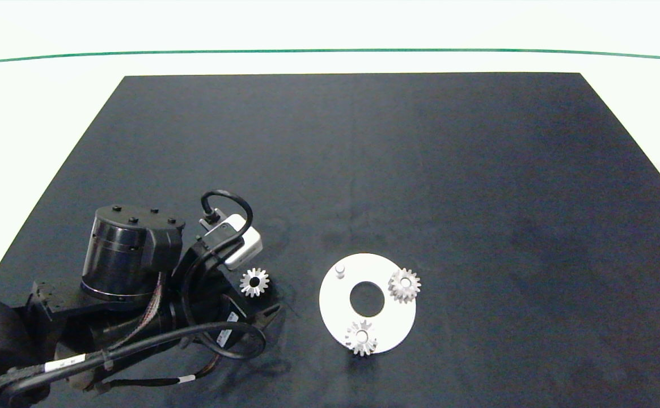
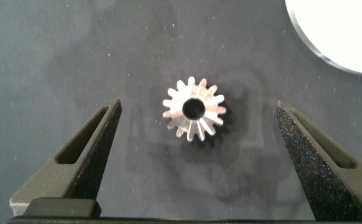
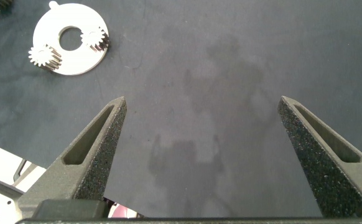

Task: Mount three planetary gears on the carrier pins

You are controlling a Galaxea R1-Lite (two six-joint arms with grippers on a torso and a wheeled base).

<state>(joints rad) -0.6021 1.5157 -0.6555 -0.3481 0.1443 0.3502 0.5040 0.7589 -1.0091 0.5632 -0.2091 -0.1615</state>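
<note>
Lower left of my head view: left gripper [image 2: 196, 155] spread wide over the loose gear [image 1: 254, 281], nothing between. Center: white disc [image 1: 335, 306] carries two gears [image 1: 404, 285] and one bare pin [image 1: 339, 270] on the black mat [image 1: 421, 170]. Right gripper [image 3: 199, 149] open, over the mat.

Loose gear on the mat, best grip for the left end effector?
Pinch the loose gear across its toothed rim, coming straight down. It lies flat, bore up, centred between the open left end effector fingers, clear of the white disc.
</note>
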